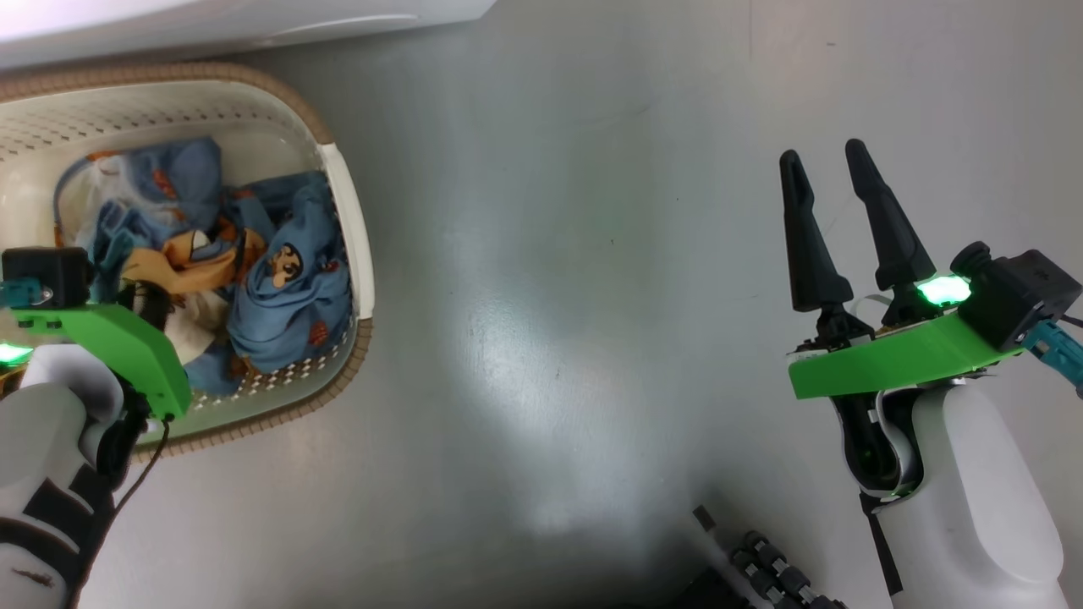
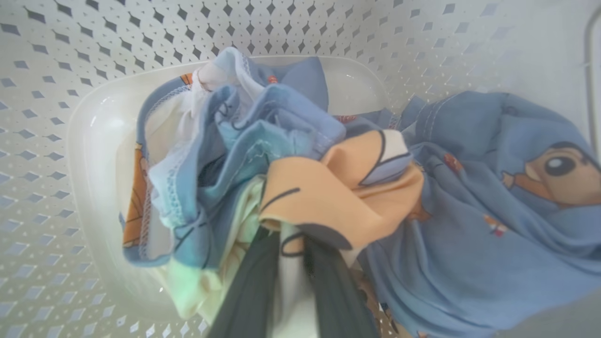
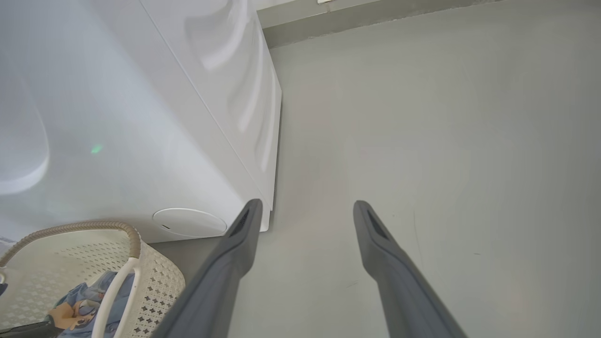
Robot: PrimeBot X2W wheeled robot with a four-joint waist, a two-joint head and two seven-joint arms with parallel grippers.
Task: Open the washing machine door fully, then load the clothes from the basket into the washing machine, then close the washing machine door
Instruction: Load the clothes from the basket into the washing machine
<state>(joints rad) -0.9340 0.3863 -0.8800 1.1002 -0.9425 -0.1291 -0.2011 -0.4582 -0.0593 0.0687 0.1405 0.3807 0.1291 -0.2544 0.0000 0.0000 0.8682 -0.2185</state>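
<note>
While amid clothes (image 2: 469, 244), left end effector (image 2: 291, 263)

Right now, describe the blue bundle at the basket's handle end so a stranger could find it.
By the white washing machine sits a cream basket. Inside, against its white handle, lies a blue bundle; unlike the orange-and-cream heap beside it, it shows a cartoon face.

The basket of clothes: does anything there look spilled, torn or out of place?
Nothing stands out. The clothes lie crumpled in a heap inside the basket, with none hanging over its rim or lying on the floor. The basket stands upright close to the washing machine, with no visible damage.
</note>
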